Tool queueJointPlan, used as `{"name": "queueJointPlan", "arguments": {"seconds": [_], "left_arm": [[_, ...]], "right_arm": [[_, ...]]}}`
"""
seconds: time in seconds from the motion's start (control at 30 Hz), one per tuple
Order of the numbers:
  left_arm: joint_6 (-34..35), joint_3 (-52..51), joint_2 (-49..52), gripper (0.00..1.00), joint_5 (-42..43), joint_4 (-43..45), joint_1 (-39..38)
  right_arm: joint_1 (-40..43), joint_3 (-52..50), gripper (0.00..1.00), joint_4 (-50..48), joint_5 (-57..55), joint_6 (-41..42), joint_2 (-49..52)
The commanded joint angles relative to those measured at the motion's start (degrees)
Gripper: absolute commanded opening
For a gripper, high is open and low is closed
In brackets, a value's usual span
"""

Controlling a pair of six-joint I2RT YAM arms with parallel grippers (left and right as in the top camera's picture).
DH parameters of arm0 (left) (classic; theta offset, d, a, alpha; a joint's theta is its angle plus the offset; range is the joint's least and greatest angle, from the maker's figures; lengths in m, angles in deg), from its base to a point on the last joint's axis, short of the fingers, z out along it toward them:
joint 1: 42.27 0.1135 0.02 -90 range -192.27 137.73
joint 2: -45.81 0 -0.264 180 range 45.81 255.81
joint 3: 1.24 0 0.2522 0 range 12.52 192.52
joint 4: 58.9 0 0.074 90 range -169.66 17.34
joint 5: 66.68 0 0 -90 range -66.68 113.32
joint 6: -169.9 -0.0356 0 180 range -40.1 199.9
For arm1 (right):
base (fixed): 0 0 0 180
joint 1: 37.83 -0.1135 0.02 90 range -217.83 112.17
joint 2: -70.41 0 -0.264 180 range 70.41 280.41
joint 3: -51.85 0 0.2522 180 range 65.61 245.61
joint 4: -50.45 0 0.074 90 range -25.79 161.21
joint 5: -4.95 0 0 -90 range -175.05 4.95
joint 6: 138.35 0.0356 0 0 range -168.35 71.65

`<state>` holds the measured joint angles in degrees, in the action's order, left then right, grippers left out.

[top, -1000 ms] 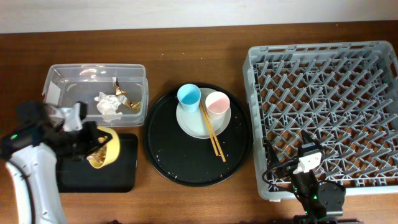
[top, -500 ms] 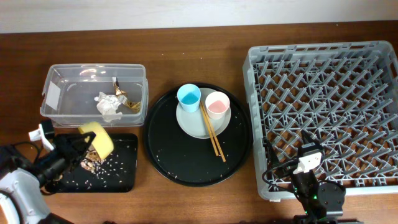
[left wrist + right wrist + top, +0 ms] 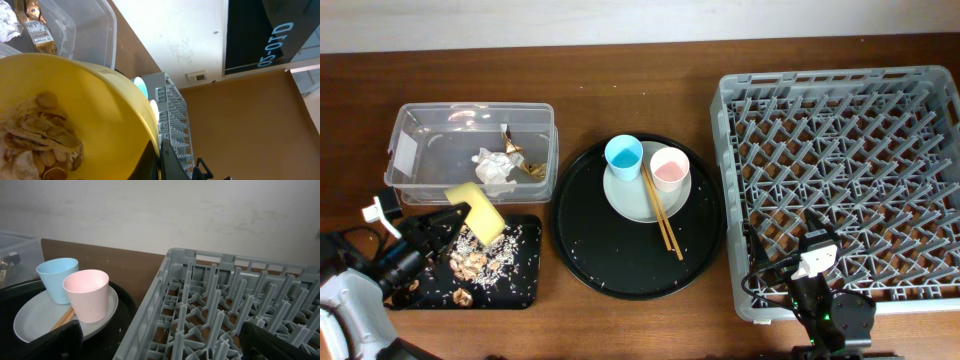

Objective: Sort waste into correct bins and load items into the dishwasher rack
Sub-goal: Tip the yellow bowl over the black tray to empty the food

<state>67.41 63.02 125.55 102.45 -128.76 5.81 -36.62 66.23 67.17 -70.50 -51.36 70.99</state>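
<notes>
My left gripper (image 3: 455,222) is shut on the rim of the yellow bowl (image 3: 480,212) and holds it tipped over the shallow black tray (image 3: 525,285). Beige-brown food scraps and rice crumbs (image 3: 475,262) lie on that tray. In the left wrist view some scraps (image 3: 35,137) still sit in the bowl (image 3: 100,110), with the jaws (image 3: 159,150) pinching its rim. The clear tub (image 3: 420,125) holds the white napkin (image 3: 495,168) and the gold wrapper (image 3: 527,160). My right gripper (image 3: 165,340) is open over the front left corner of the grey rack (image 3: 845,180).
The large round black tray (image 3: 610,265) carries the pale plate (image 3: 630,200), the blue cup (image 3: 623,155), the pink cup (image 3: 669,167) and the chopsticks (image 3: 665,225). In the right wrist view the cups (image 3: 86,292) stand left of the rack wall (image 3: 150,315).
My left gripper has swung the bowl and tipped it further over the black tray. Scraps and rice crumbs have fallen from the bowl onto the tray. The right arm has not moved.
</notes>
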Motion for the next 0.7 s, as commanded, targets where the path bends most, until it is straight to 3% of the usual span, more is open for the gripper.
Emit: {"name": "queueJointPlan", "arguments": {"seconds": [0.0,0.43,0.67], "left_arm": [[-1.3,-0.3,0.4,0.00,2.8,0.2,0.4],[-0.6,-0.3,0.4,0.00,5.6,0.1,0.4],[3.0,-0.3,0.4,0.00,6.3,-1.8,0.4]], "right_arm": [[0.4,-0.3,0.98,0.3,-0.2,0.5,-0.4],[0.4,-0.3,0.98,0.2,-0.2,0.5,-0.4],[0.4,-0.3,0.98,0.2,-0.2,0.5,-0.4]]}}
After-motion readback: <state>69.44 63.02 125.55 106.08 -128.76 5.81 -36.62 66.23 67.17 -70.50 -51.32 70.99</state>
